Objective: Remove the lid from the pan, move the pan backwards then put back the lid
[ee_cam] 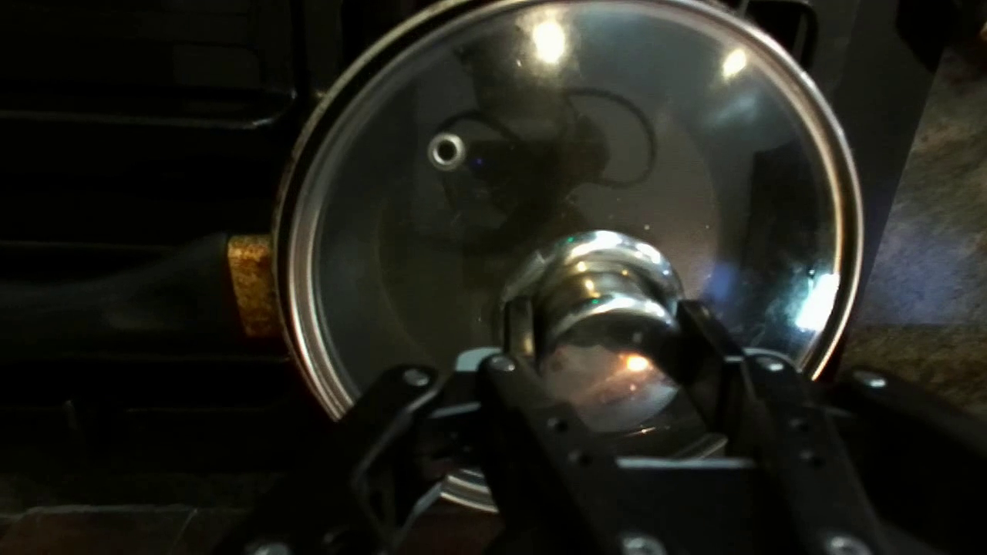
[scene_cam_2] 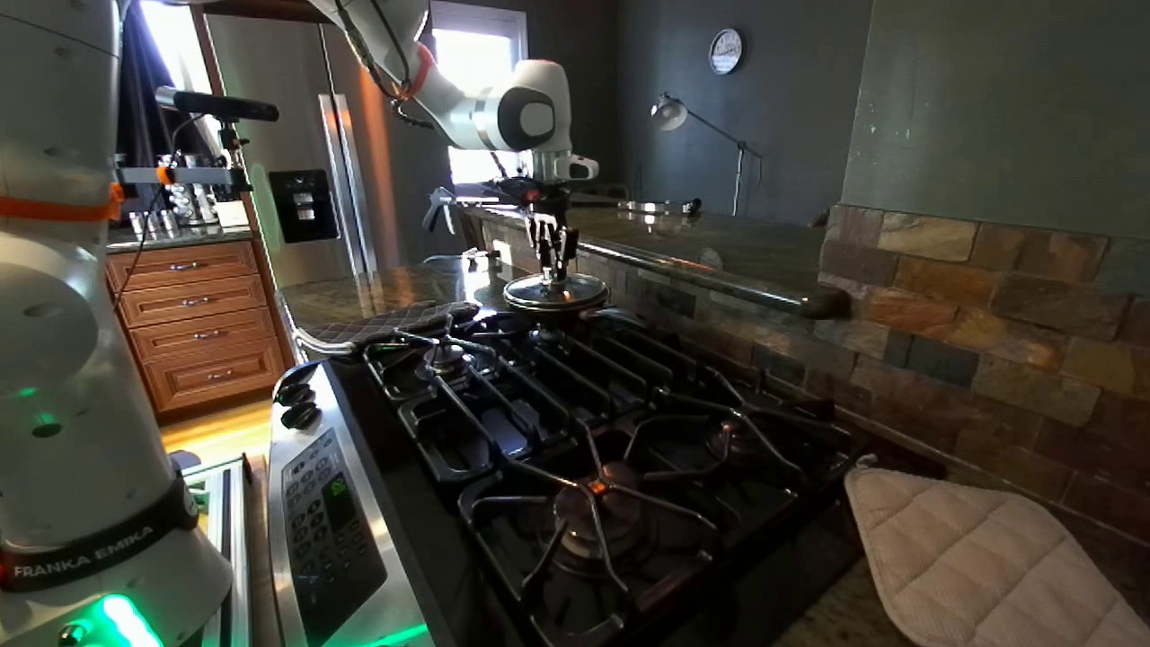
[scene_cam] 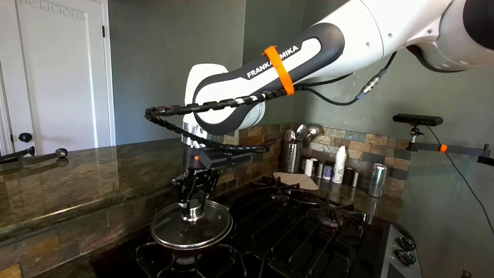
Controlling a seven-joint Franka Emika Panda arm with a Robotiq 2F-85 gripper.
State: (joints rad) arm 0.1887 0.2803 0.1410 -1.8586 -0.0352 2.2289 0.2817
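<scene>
Gripper [ee_cam: 605,331], jaws part-way closed, holds metal knob [ee_cam: 609,374] of glass lid [ee_cam: 540,200] w/ bright rim. Lid lies over pan [scene_cam: 195,251]; whether seated flush is hard to judge. In an ext. view, pan is at far end of stove [scene_cam_2: 328,521], nr. tiled wall [scene_cam_2: 737,328]; wrist view: dark pan handle [ee_cam: 131,297] extends to L. edge.

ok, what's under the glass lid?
The pan, its handle sticking out past the lid in the wrist view. Through the lid, its inside shows only dimly: reflections, the knob and the jaws cover parts, so can't confirm it's empty.
</scene>
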